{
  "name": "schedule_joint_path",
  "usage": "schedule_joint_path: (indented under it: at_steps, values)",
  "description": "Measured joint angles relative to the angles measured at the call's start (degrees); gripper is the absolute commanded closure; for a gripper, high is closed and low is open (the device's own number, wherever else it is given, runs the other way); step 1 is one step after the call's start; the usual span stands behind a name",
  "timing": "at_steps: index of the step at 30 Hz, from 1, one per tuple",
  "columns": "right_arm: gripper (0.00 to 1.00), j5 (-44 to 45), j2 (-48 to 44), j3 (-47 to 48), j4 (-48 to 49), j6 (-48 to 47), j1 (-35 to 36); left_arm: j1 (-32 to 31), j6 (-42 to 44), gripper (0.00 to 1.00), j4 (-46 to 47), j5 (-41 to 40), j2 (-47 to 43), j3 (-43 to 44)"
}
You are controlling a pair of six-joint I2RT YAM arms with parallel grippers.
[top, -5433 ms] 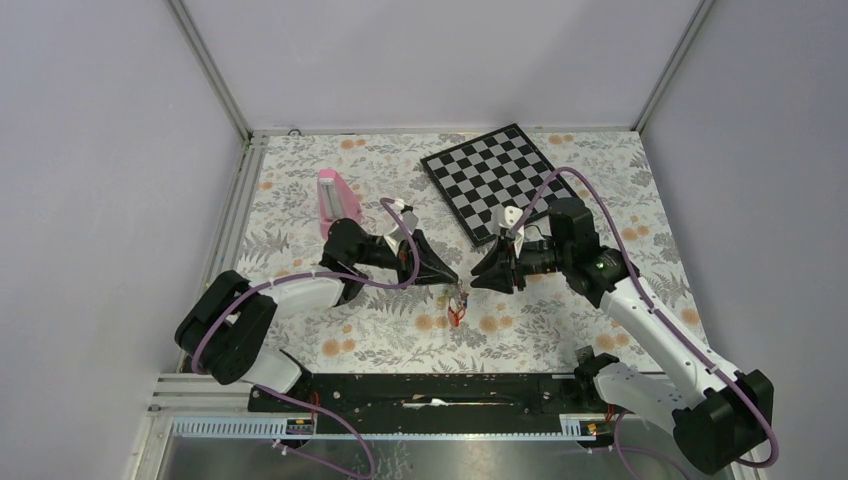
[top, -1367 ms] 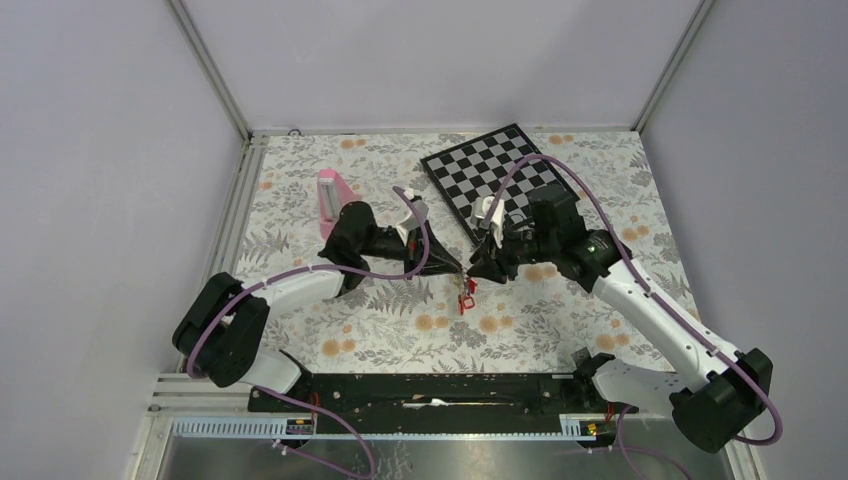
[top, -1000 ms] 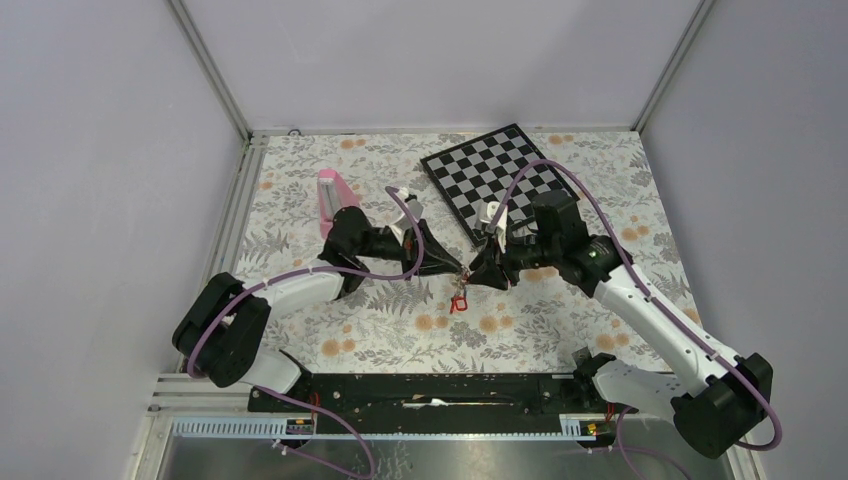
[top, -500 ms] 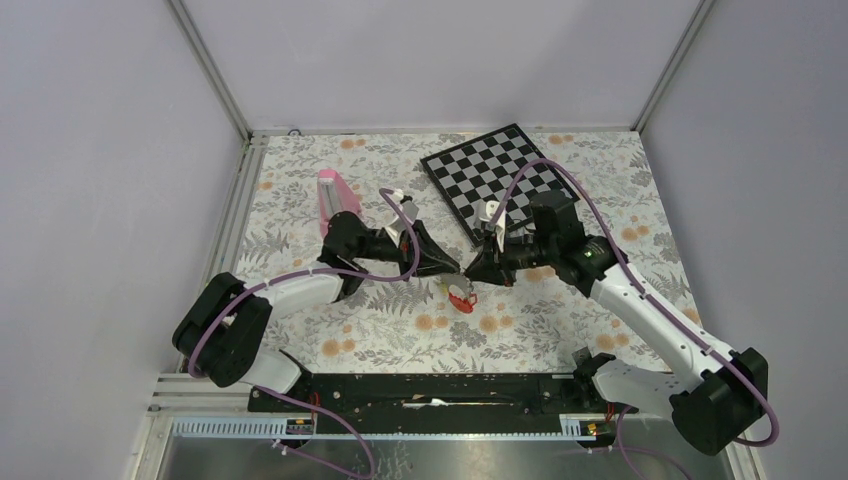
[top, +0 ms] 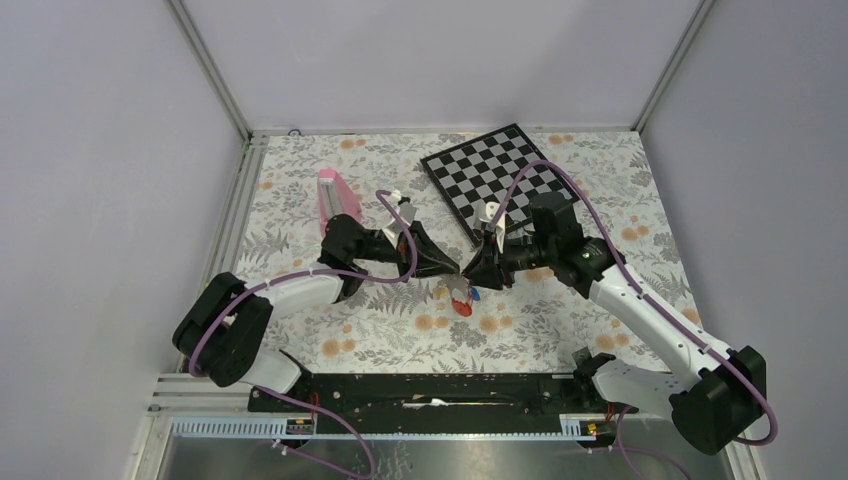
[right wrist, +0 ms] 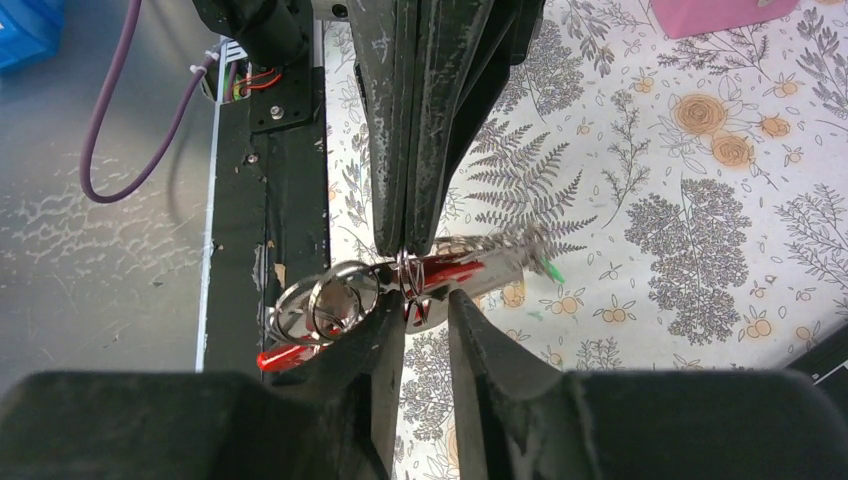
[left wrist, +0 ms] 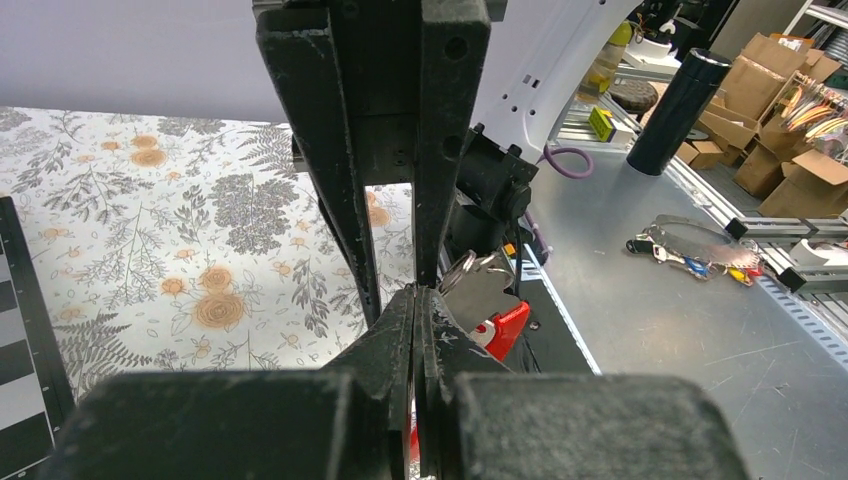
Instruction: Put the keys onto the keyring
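My left gripper and right gripper meet tip to tip above the floral cloth. Under them hangs the bunch of keys, showing red and a little blue. The left gripper is shut, pinching a thin wire loop on the keyring, a blurred red and grey bar. A metal key and a red tag hang just beyond it. The right gripper has its jaws slightly apart, with the wire loop in the gap. Split rings rest against its left finger.
A checkerboard lies at the back right, behind the right arm. A pink block stands at the back left, beside the left arm. The black base rail runs along the near edge of the table.
The right gripper has edged left onto the left fingertips. The bunch has swung from hanging straight down to lying tilted, and a blue tag now shows. The left gripper has stayed shut.
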Motion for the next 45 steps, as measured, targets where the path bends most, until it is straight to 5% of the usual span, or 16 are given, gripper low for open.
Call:
schedule_joint_path:
  at_steps: [6,45]
  values:
    - [0.59,0.39,-0.83,0.02,-0.83,-0.39,-0.5,0.0,1.33,1.0,0.24,0.37,0.0,-0.07]
    - [0.66,-6.01,-1.36,0.0,2.27,1.88,-2.6,-0.7,1.22,1.0,1.99,2.54,1.03,-0.76]
